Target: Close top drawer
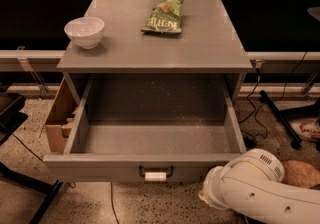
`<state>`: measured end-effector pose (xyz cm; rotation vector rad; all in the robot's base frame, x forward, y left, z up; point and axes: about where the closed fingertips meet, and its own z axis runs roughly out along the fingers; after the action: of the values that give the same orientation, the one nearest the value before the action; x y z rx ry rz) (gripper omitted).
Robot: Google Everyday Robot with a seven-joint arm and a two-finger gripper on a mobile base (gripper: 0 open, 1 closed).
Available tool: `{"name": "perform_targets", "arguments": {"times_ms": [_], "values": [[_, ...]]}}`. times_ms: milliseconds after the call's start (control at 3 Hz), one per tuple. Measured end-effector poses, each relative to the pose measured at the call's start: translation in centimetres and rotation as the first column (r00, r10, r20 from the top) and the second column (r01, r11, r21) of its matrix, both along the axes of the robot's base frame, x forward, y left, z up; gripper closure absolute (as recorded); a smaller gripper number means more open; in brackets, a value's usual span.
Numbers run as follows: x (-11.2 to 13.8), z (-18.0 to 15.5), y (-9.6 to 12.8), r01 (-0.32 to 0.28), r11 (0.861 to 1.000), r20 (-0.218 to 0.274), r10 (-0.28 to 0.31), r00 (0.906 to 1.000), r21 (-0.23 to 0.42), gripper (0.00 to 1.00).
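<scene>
The top drawer (150, 165) of the grey cabinet is pulled far out and is empty inside. Its flat grey front faces me, with a dark handle wrapped in a white tag (155, 174) at the bottom middle. My white arm (250, 188) comes in from the lower right, its rounded end at the bottom edge of the drawer front's right part. The gripper itself is hidden behind the arm.
On the cabinet top (200, 43) stand a white bowl (85, 31) at the left and a green snack bag (163, 15) at the back middle. A cardboard box (57, 118) leans against the cabinet's left side. Chair legs and cables (280, 118) lie at the right.
</scene>
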<state>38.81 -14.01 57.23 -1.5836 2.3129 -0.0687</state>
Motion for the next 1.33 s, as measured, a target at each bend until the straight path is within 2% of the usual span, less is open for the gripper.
{"name": "perform_targets", "arguments": {"times_ms": [333, 667, 1000, 1333], "values": [[1.7, 0.4, 0.1, -0.009, 1.000, 0.038, 0.009, 0.9992, -0.003, 1.00], [2.3, 0.6, 0.2, -0.014, 1.000, 0.056, 0.015, 0.9983, -0.005, 1.00], [6.0, 1.7, 0.5, -0.052, 0.998, 0.121, 0.055, 0.9911, -0.023, 1.00], [7.4, 2.1, 0.6, -0.071, 0.997, 0.146, 0.076, 0.9864, -0.034, 1.00]]}}
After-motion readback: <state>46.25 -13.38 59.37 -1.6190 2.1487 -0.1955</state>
